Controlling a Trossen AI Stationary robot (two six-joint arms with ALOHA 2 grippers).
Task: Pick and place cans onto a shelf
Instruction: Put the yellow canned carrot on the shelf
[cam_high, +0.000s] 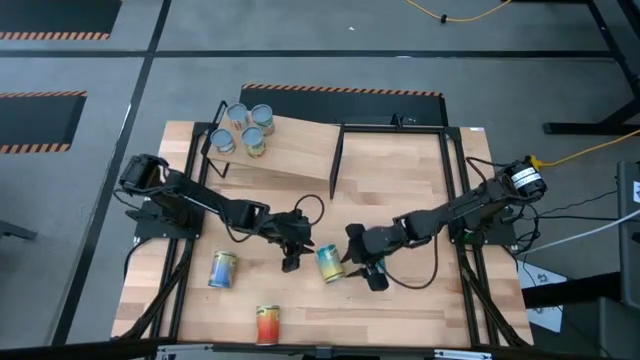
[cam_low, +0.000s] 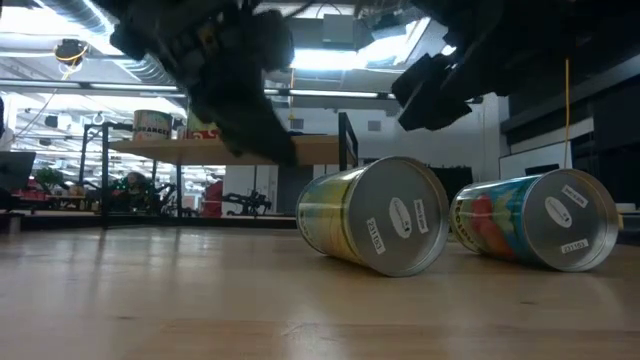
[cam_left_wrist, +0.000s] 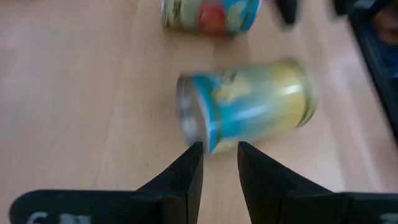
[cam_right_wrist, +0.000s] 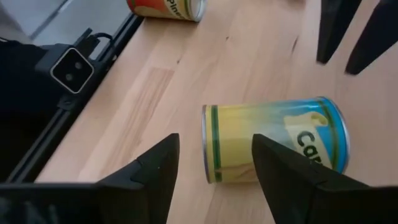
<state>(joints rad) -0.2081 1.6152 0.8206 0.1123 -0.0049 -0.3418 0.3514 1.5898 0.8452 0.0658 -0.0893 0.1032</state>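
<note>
Four cans stand upright, clustered at the far left corner of the tilted plywood shelf. Four more lie on their sides on the tabletop: yellow-blue, yellow-blue, red-orange, blue-red.

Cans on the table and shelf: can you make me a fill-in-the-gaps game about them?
The shelf holds ___ upright cans.
On the table lie ___ tipped-over cans.
The yellow-blue can lies ___ the left pincer and the right pincer.
Missing words: four; four; between.
</note>
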